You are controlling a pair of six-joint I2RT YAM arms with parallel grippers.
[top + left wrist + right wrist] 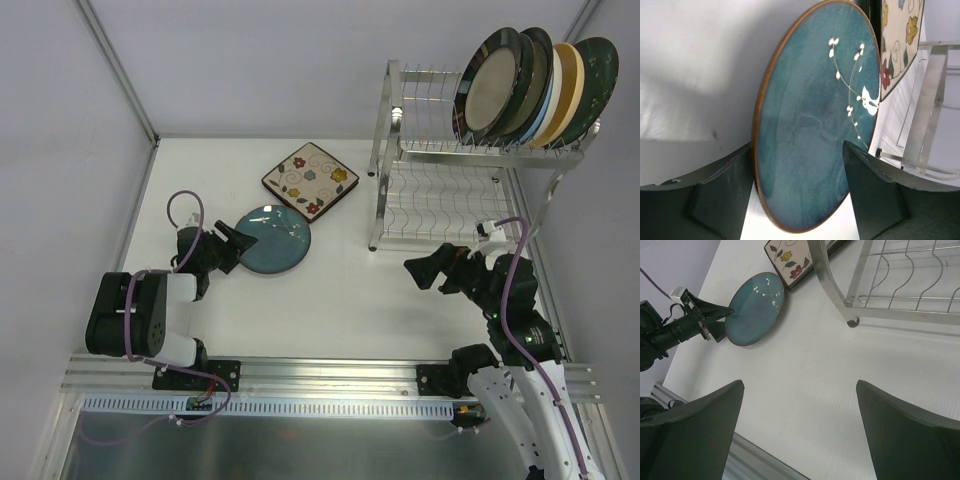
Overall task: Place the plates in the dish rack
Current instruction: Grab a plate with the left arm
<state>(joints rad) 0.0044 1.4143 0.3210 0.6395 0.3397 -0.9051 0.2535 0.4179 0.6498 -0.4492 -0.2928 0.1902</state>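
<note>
top external: the blue plate [275, 240] lies flat, face up, on the table [330, 310] left of centre, with the left gripper [232, 243] at its left rim. just beyond it a square flowered plate [311, 179] sits cornerwise. the dish rack [385, 150] runs left to right at the far right. only this view shows several plates [495, 85] standing on edge on its upper shelf. the right gripper [425, 272] hangs spread before the rack.

left wrist: the fingers [720, 195] straddle the blue plate's brown rim. i cannot tell whether they pinch it. a white blossom sprig shows.

right wrist: wide-apart jaws hang over the table, with the rack's foot beyond.
</note>
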